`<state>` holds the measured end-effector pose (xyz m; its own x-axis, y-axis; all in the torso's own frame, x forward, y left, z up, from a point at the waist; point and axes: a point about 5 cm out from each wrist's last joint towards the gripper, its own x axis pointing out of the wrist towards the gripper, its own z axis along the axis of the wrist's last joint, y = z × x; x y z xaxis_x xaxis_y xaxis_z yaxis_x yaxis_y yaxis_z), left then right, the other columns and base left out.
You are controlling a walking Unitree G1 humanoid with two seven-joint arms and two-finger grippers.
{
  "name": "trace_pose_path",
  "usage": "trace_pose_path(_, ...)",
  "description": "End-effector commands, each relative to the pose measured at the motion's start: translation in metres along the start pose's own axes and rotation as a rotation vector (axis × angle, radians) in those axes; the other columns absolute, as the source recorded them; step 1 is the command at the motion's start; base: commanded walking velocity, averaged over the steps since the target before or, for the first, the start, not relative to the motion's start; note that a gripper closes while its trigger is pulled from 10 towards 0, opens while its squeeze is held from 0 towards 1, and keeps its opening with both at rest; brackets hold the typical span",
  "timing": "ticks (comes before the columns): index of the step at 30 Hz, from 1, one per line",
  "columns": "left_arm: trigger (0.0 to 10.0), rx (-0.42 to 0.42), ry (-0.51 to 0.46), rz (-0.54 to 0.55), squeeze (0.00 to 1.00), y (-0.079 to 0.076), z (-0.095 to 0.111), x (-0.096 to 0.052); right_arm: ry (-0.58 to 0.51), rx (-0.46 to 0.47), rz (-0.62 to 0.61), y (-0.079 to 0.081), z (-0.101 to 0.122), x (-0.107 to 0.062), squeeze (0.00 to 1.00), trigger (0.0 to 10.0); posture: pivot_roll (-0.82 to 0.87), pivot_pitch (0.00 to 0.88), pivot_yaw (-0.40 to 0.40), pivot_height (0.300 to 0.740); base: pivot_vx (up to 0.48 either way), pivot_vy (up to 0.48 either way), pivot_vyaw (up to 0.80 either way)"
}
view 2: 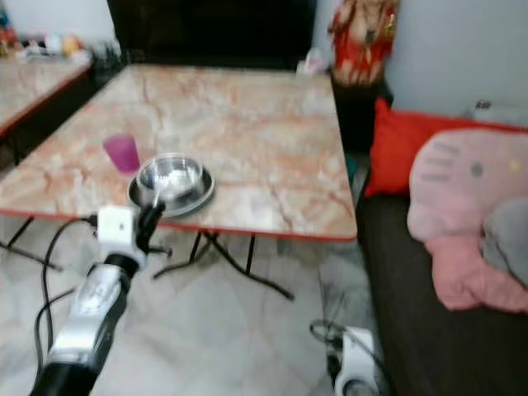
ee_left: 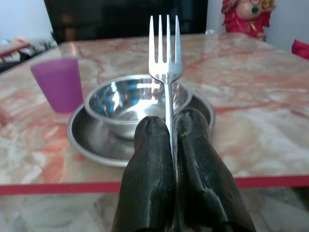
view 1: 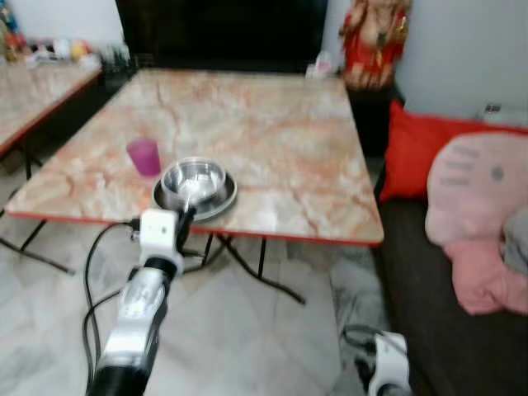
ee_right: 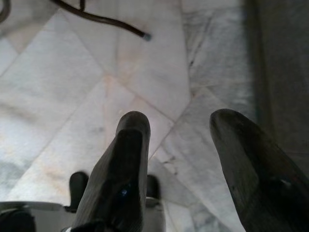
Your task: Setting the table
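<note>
Black fingers (ee_left: 193,159) of the left gripper (ee_left: 170,126) are right up at the lens in the left wrist view, pressed together on the handle of a fork (ee_left: 165,53), and the fork stands straight out past them, tines pointing away toward the far side of the table (view 1: 272,140). Nice firm pinch, by the look of it; the handle runs down the seam between the two pads.

Dead ahead of those tines sits the steel bowl (view 1: 194,178), nested on a steel plate (view 1: 221,202), and both sit close to the near, red-trimmed edge of the marble-patterned table. A purple cup (view 1: 143,156) stands just beside the plate, on the robot's left of it. From the head views the left arm reaches up from below the table edge, with the gripper just short of the plate's near rim.

So here's the relation that matters: the fork's long axis runs straight at the bowl, near to far, and the setting lies directly beyond its tip. To lay the fork beside the plate, it would likely need to shift sideways off that line. The right side of the plate has bare tabletop, while the cup crowds the left. Lowering it as aimed risks clinking into the bowl.

Over on the other side, the right gripper (ee_right: 186,145) hangs low over the tiled floor, fingers spread wide and holding nothing. The left arm is plainly the nearer one for this job.
</note>
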<state>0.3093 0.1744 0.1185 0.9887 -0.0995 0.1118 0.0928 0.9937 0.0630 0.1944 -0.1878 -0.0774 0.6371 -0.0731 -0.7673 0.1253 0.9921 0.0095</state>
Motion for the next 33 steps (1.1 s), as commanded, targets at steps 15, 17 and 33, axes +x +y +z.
trace_pose_path(15,10.0,-0.033,0.012,-0.036,0.00,-0.0057,-0.0001,0.0011,-0.001,0.002,-0.008,-0.0040,0.0006,-0.0002,0.00,10.0,0.08,0.000,0.000,0.740,0.000,0.000,0.00)
trace_pose_path(17,10.0,-0.031,0.013,-0.034,0.00,-0.0051,0.0000,0.0014,0.002,0.003,-0.007,-0.0039,0.0004,-0.0001,0.00,10.0,0.08,0.000,0.000,0.740,0.000,0.000,-0.30)
trace_pose_path(33,10.0,-0.025,0.010,-0.020,0.00,-0.0032,0.0003,0.0008,-0.002,-0.009,-0.003,-0.0039,0.0011,-0.0001,0.00,10.0,0.08,0.000,-0.004,0.740,0.038,0.000,-0.24)
